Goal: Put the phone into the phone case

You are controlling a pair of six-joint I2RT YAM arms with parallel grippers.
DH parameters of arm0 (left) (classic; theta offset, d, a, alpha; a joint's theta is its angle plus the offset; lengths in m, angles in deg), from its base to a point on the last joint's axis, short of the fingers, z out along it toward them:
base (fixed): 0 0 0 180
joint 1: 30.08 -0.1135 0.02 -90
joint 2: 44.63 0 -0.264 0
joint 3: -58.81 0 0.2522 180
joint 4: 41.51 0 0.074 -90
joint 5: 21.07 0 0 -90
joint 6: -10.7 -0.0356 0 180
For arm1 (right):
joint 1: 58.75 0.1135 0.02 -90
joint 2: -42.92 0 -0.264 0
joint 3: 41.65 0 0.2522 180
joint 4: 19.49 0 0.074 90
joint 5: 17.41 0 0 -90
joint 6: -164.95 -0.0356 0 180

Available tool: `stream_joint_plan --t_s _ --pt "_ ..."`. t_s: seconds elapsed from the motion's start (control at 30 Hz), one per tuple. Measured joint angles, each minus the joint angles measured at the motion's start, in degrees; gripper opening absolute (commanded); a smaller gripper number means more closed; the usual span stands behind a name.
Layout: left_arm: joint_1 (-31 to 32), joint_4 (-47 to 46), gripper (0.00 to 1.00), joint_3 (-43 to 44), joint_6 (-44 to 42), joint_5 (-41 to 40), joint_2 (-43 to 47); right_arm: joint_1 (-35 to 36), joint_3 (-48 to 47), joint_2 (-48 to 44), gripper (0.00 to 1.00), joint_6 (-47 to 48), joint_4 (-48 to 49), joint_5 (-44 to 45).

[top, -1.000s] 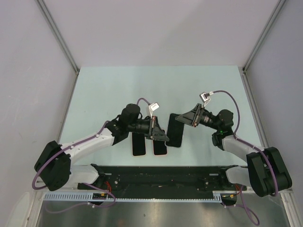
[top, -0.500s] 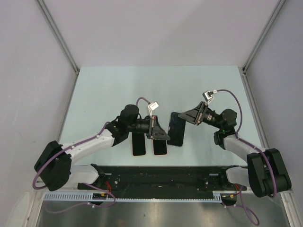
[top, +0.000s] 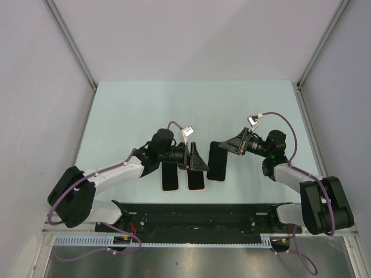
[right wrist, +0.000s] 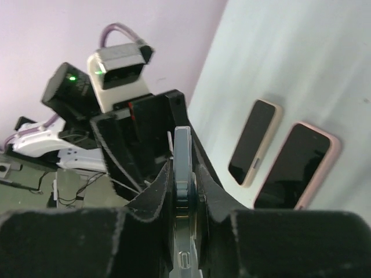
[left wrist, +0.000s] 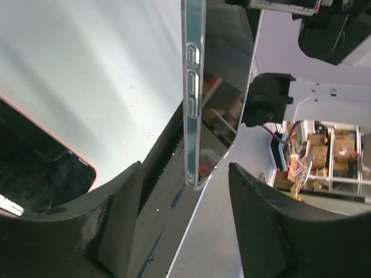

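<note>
Two phones [top: 170, 176] near left end effector [top: 200, 164]

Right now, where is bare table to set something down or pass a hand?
Bare: the far half of the table, from both grippers to the back wall, and the strips outside each arm. Crowded: near centre, where the beige-edged phone and pink-edged phone lie side by side by the open left gripper, next to the dark phone in the right gripper.

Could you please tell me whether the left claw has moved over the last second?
Yes. The left claw has opened, its jaws spreading apart; its place over the far end of the pink-cased phone, which lies still, has hardly changed.
</note>
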Motion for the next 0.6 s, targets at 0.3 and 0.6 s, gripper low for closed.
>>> stream_joint_plan --t_s 0.3,0.6 --pt "-2.1 14.6 1.0 -0.2 -8.9 -12.9 10.1 -0.3 0.0 5.7 0.02 12.0 -13.4 -0.4" --pt "-6.1 28.1 1.0 4.3 -19.0 -22.4 17.6 2.3 -0.7 18.3 0.05 19.5 -16.1 3.2"
